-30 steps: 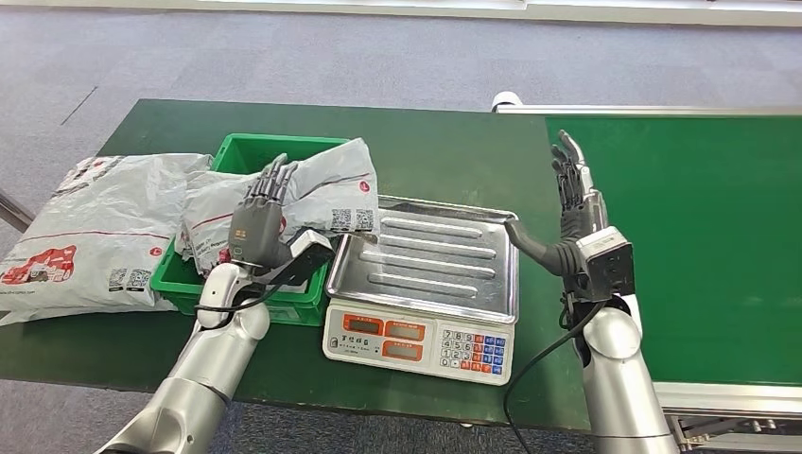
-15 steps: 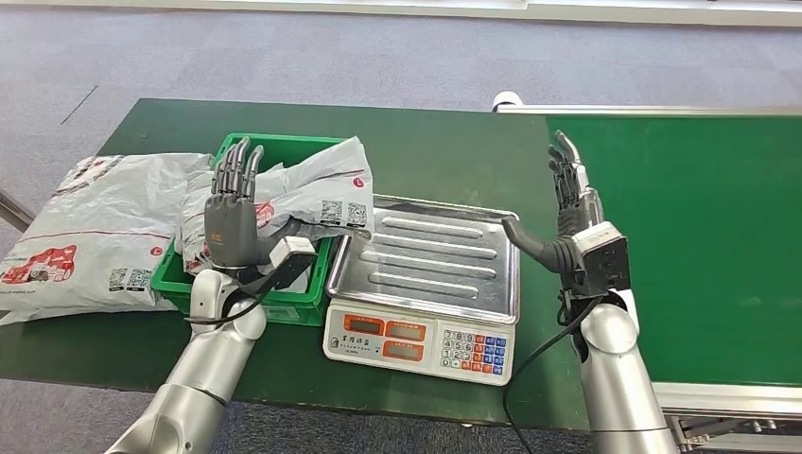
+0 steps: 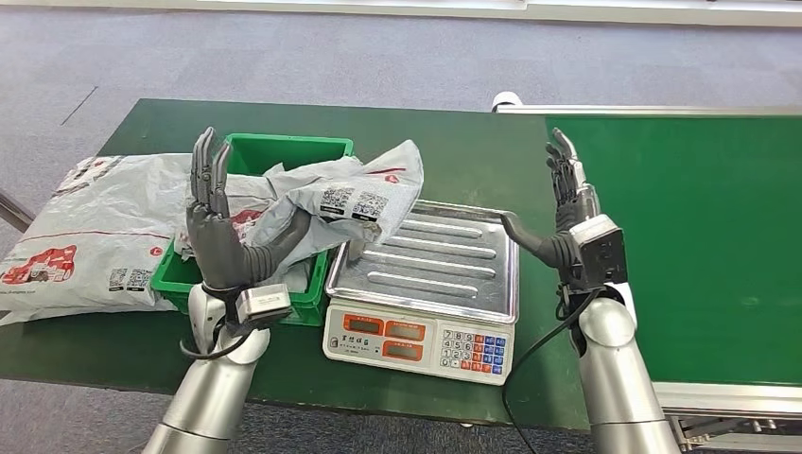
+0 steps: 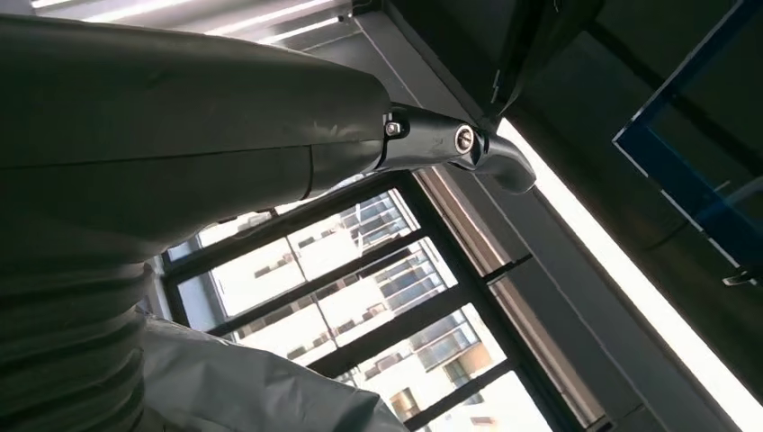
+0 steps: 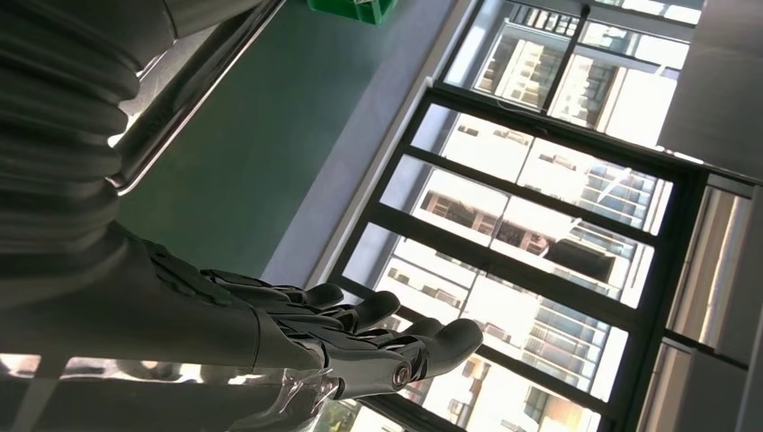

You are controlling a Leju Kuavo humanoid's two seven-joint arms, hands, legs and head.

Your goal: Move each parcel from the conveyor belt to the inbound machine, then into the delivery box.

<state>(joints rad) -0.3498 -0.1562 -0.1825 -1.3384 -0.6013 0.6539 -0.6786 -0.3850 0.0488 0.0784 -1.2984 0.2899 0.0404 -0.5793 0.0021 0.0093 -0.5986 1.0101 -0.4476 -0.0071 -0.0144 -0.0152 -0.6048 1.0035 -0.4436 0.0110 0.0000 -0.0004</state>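
Note:
A crumpled grey parcel [image 3: 355, 194] with printed labels lies tilted over the green delivery box [image 3: 284, 151], its right corner reaching over the steel tray [image 3: 444, 255] of the weighing scale. My left hand [image 3: 216, 232] stands upright at the box's near left corner, fingers straight up and apart; its thumb [image 4: 432, 144] stretches out under the parcel's edge and grips nothing. My right hand [image 3: 567, 218] is upright and open between the scale and the green conveyor belt [image 3: 681, 236], holding nothing. No parcel shows on the belt.
A large white-grey parcel [image 3: 85, 227] with red print lies on the green table [image 3: 444, 151], left of the box. The scale's keypad and display [image 3: 416, 340] face me at the table's front edge. Grey carpet lies beyond.
My left hand rose and turned, staying at the edge of the parcel. The parcel rose and shifted right, its corner now over the scale tray. The right hand barely moved.

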